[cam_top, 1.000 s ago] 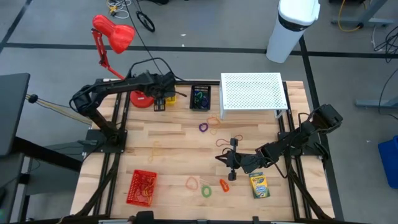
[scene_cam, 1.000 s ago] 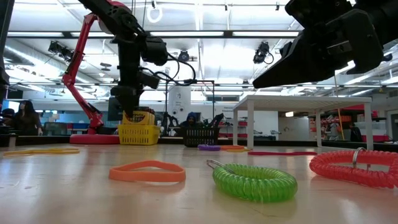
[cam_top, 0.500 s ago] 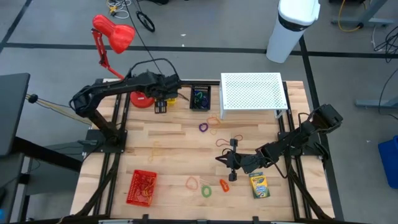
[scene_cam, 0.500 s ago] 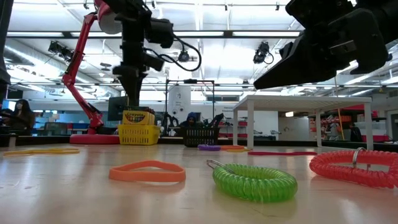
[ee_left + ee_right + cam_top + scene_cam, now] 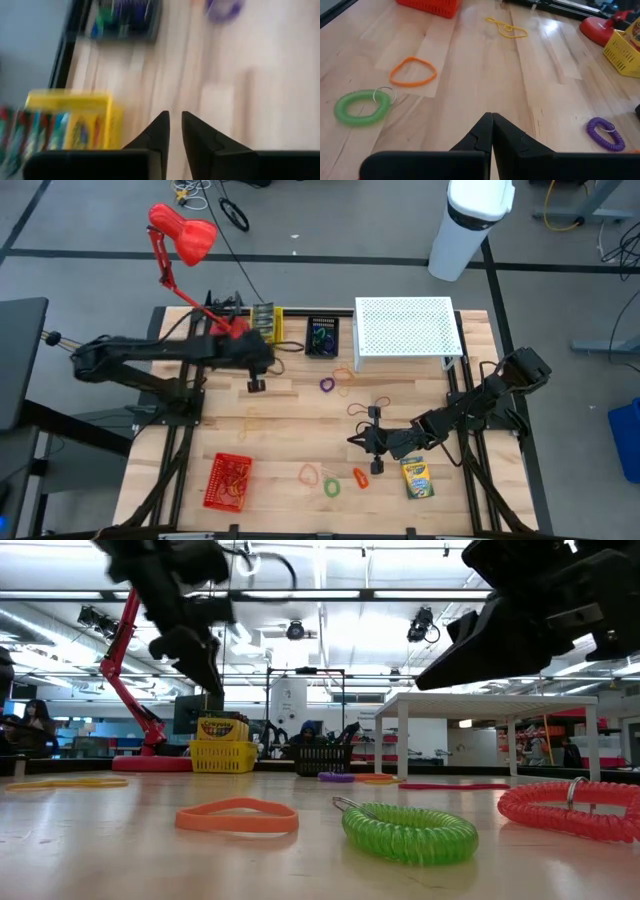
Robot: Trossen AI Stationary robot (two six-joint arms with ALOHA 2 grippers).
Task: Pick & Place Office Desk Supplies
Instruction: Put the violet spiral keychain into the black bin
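Grey floor with dark tape lines; ceiling strip lights; white bin.
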